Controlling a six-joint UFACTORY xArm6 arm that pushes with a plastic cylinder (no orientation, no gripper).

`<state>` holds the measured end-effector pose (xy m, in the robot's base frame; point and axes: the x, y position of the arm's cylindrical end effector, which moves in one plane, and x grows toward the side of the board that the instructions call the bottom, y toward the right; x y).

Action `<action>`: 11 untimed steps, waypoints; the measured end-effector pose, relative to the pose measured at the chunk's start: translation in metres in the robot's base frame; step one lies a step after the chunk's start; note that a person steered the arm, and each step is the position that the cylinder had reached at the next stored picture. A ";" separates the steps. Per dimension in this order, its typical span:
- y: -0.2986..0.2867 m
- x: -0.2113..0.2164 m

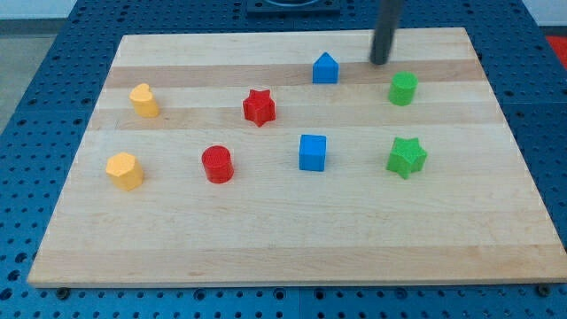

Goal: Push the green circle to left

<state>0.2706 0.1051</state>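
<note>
The green circle (403,89) is a short green cylinder at the view's upper right of the wooden board (292,257). My tip (380,62) is the lower end of a dark rod near the board's top edge. It stands just above and slightly left of the green circle, apart from it, and to the right of a blue house-shaped block (325,68).
A green star (407,157) lies below the green circle. A blue cube (312,151) and a red star (259,107) sit near the middle. A red cylinder (217,165) lies lower left of them. Two yellow blocks (144,100) (125,170) sit at the left.
</note>
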 end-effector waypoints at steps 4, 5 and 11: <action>-0.035 0.012; 0.088 0.004; 0.026 0.082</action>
